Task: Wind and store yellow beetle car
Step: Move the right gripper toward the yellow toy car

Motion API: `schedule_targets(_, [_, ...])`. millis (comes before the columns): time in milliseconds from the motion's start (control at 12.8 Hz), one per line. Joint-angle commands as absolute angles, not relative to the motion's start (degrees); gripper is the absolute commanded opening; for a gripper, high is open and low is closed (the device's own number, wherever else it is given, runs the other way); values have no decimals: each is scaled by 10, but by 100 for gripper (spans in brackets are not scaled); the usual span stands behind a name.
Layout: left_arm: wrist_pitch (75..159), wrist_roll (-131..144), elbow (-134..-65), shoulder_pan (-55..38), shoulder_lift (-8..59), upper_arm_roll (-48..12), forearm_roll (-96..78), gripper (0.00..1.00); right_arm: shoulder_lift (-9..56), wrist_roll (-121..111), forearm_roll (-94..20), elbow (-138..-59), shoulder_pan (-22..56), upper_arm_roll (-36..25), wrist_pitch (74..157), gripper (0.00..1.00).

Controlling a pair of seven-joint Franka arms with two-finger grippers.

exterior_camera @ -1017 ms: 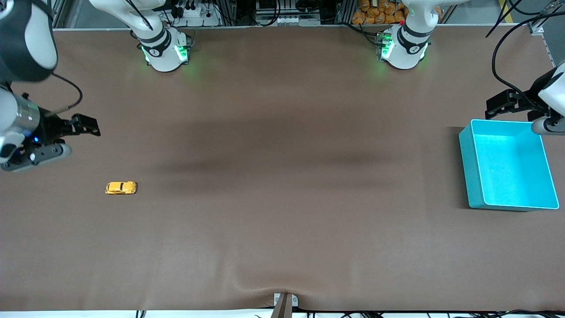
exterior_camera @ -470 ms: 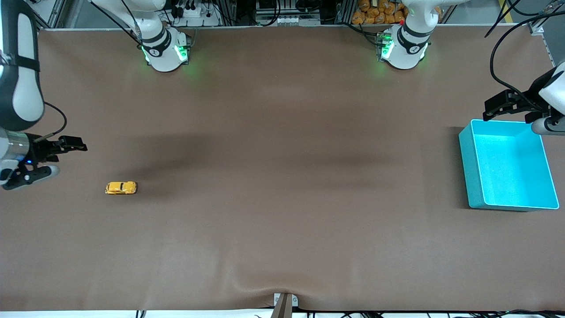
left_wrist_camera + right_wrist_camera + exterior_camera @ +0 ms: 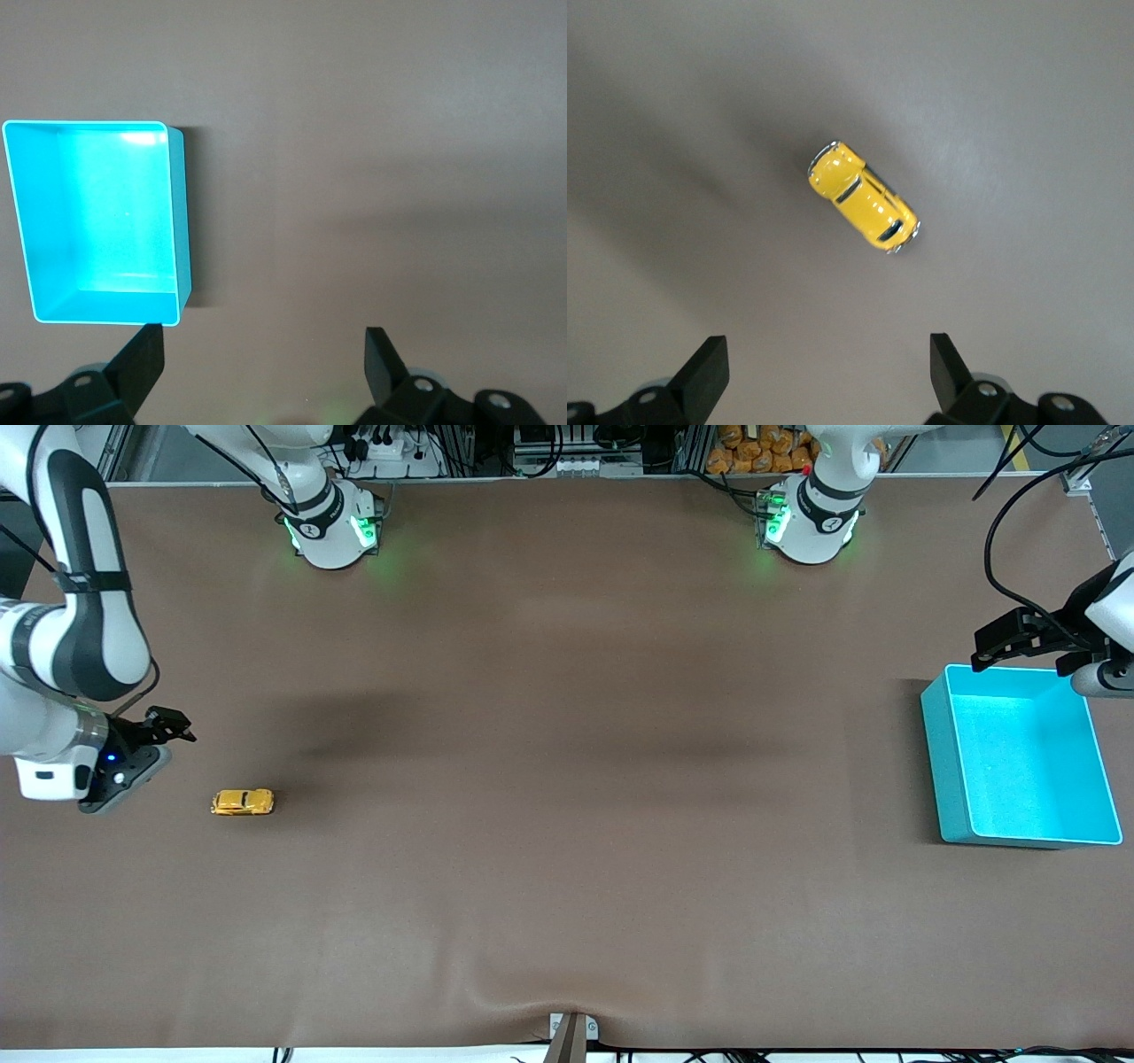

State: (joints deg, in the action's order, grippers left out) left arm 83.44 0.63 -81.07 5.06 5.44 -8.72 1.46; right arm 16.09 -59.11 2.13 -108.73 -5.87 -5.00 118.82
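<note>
The yellow beetle car [image 3: 243,802] [image 3: 864,197] sat upright on the table [image 3: 567,779] toward the right arm's end. At its ten o'clock hung the right gripper [image 3: 173,731] [image 3: 828,376], jaws spread, empty. The left gripper [image 3: 1010,638] [image 3: 266,363], jaws spread, waited over the cyan bin's [image 3: 939,779] [image 3: 182,221] rim.

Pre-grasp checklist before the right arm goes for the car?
1. Right hand open: ok, fingers spread wide.
2. Car upright on its wheels and free of any grip: ok.
3. Right hand centred over the car: not ok, in the front view it hangs beside it, toward the right arm's end of the table.
4. Bin empty: ok.
5. Left hand open, waiting at the bin's rim: ok.
</note>
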Motion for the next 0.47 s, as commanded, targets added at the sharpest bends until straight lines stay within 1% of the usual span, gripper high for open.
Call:
schedule_targets(0, [840,37,-816,49,45,-88,9,100,162,-697,37,-1107,-54,-47,1250,100])
schedule_targets(157, [840,35,-816,49,45,-88,11,100,184,-788,38,-1107,-51,-46,1284,100])
schedule_targets(391, [841,25,-816,50,45,-88,11,100,208,-845,44,-1107,-33,-47,1304,100])
